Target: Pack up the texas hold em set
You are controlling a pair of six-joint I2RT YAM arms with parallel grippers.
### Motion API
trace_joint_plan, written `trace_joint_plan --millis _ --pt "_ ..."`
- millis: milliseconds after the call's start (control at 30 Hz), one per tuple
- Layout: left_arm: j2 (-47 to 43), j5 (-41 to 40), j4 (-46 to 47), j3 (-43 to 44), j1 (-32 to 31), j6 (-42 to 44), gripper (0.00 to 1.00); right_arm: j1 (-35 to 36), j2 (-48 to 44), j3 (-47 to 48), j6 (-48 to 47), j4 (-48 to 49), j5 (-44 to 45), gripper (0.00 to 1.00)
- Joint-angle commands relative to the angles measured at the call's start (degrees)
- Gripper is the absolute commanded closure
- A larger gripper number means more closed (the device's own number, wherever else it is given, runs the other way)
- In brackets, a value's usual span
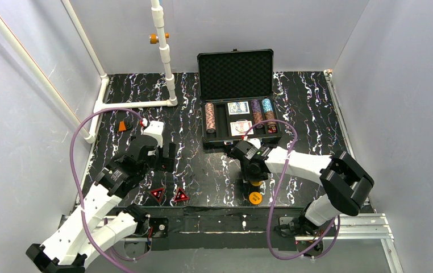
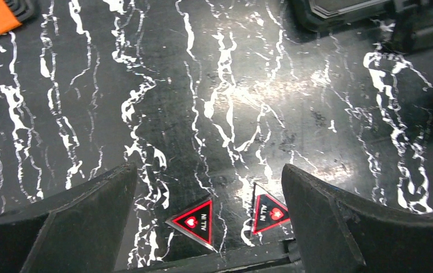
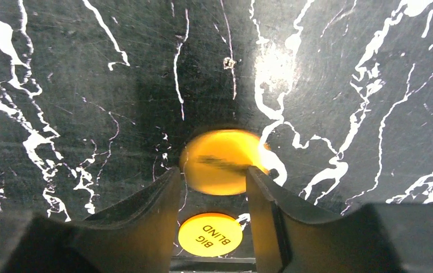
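The black case (image 1: 236,73) stands open at the back with its ribbed lid up. It holds brown and blue chip stacks (image 1: 209,117) and two card decks (image 1: 238,108). My right gripper (image 1: 254,177) (image 3: 213,170) has its fingertips at the two edges of a blurred orange disc (image 3: 223,161). A second orange disc marked BIG BLIND (image 3: 210,234) (image 1: 254,198) lies flat nearer the front edge. My left gripper (image 1: 163,156) (image 2: 208,170) is open and empty above the mat. Two red-black triangles (image 2: 194,220) (image 1: 157,193) lie side by side in front of it.
A small orange block with a black part (image 1: 125,125) (image 2: 1,14) lies at the left. A white pipe frame (image 1: 166,57) stands at the back left. Grey walls close in both sides. The mat's front edge (image 1: 220,211) is just in front of the discs and triangles.
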Motion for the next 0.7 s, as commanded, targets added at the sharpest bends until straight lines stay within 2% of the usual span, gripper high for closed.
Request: trace_joint_plan --millis 0,300,500,600,667 --pt "-1.5 7.5 1.1 -0.9 0.2 0.1 0.02 0.0 -4.1 0.4 -3.4 0.2 0.7 0.47" --pt "1.8 21.6 2.5 0.0 0.2 -6.8 0.07 0.0 -8.7 1.5 -7.2 0.2 0.1 0.45" --pt "3.1 24.2 2.4 0.2 0.2 -6.6 0.08 -1.0 -11.5 0.5 -5.0 -3.8 6.1 0.18" --pt "3.1 22.8 0.9 0.1 0.2 -5.0 0.08 -3.6 -12.5 -1.5 -4.3 -4.4 5.7 0.10" --pt "2.8 22.2 -0.5 0.0 0.2 -3.6 0.08 -5.1 -13.1 -2.8 -4.4 -4.2 4.8 0.08"
